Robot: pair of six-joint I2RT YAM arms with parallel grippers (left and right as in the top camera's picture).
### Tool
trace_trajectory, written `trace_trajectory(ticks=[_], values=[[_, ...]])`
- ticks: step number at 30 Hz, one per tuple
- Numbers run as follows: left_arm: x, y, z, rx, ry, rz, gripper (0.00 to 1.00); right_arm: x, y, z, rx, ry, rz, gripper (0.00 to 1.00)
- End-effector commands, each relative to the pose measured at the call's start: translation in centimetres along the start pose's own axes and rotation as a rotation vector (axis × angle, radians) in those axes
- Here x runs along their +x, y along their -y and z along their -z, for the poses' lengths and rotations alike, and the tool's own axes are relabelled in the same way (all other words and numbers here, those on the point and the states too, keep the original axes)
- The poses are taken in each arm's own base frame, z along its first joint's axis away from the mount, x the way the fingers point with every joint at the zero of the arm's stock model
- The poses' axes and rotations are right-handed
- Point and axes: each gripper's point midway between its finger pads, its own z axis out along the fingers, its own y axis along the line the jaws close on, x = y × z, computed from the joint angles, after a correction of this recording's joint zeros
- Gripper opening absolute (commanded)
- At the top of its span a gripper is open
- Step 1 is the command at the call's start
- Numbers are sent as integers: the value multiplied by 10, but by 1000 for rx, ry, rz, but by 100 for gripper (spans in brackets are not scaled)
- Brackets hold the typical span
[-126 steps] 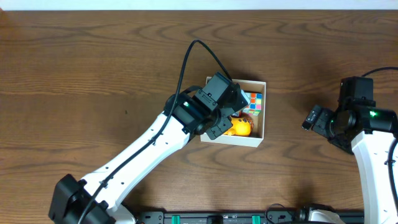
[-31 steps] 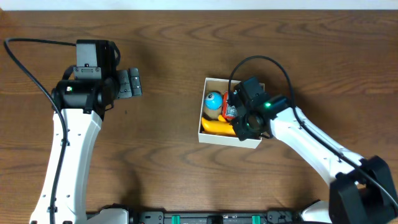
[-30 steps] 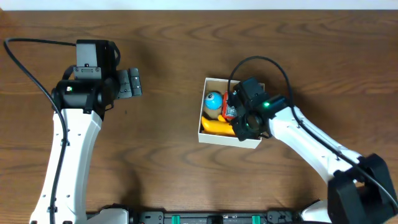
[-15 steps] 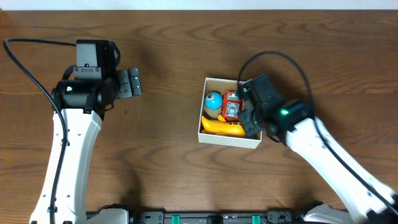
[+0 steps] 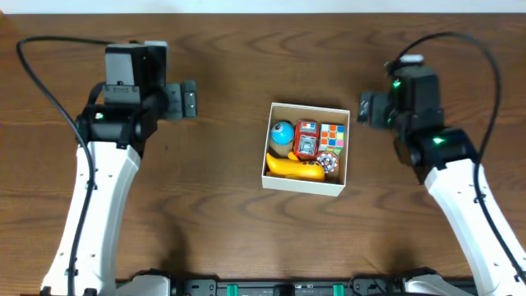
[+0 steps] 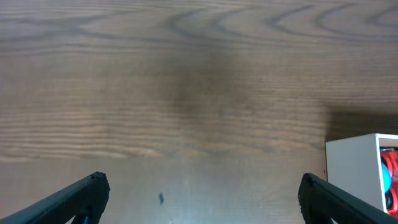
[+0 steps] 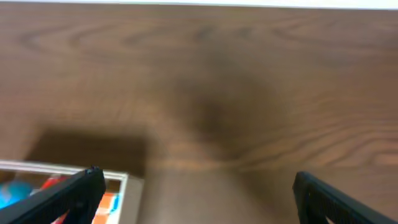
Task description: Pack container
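Note:
The container [image 5: 302,184] is a small white box with low walls at the middle of the table. Inside lie a blue ball [image 5: 283,131], a red toy car [image 5: 307,140], a colourful cube [image 5: 332,135] and a yellow toy [image 5: 294,168]. My right gripper [image 5: 367,108] hangs open to the right of the container, nothing between its fingers [image 7: 69,194]. In the right wrist view the container's corner [image 7: 121,182] shows at lower left. My left gripper [image 5: 187,100] is open and empty, well to the left of the box. The container's wall [image 6: 354,171] shows at the left wrist view's right edge.
Bare dark wooden tabletop [image 5: 205,214] lies all round the container. A black rail [image 5: 296,288] runs along the front edge. Cables loop over both arms.
My right gripper has opened and drawn back out of the container, up and to the right. The colourful cube now shows in the box. The left arm shifted slightly right.

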Motion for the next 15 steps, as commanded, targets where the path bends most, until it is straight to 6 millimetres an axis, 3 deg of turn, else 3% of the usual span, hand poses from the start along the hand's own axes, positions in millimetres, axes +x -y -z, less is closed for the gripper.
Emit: trace_trajectory(ticks=[1,7,15], values=[[11,1,-16,7,-48,-30,98,-14,18,1,60,51,-16,99],[12,3,-19,11,-53,-35,98,-14,39,3,112,43,-33,99],[24,14,17,28,-65,-3,98,13,41,31,72,-9,-105,99]])
